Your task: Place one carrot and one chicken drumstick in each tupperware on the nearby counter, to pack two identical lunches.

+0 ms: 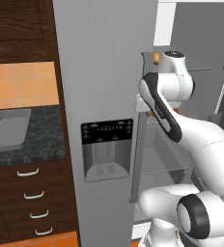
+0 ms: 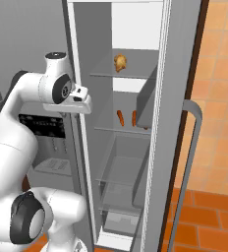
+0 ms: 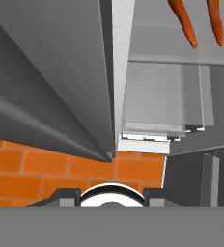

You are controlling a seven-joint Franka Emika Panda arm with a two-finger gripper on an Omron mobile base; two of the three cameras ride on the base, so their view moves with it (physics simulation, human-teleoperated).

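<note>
- The fridge (image 2: 155,123) stands open, and the white arm's hand (image 2: 69,101) is up beside the front edge of its left wall, outside the shelves.
- Two orange carrots (image 2: 127,117) lie side by side on the middle glass shelf, with open space around them.
- One brown chicken drumstick (image 2: 120,62) sits on the shelf above, with room on both sides.
- A grey bin on the open door shows just right of the carrots.
- The lower shelves look bare, and the open door (image 2: 185,147) hangs to the right with its long handle.
- From the left base view you can see a grey tupperware (image 1: 10,126) on the dark counter (image 1: 41,144), left of the fridge front. A bit of a drumstick (image 1: 156,57) peeks out by the arm's top.
- The hand view looks down the fridge edge to the orange floor tiles (image 3: 61,169), with the carrot tips (image 3: 186,24) at the top.
- I cannot tell how wide the fingers are or if they hold anything.
</note>
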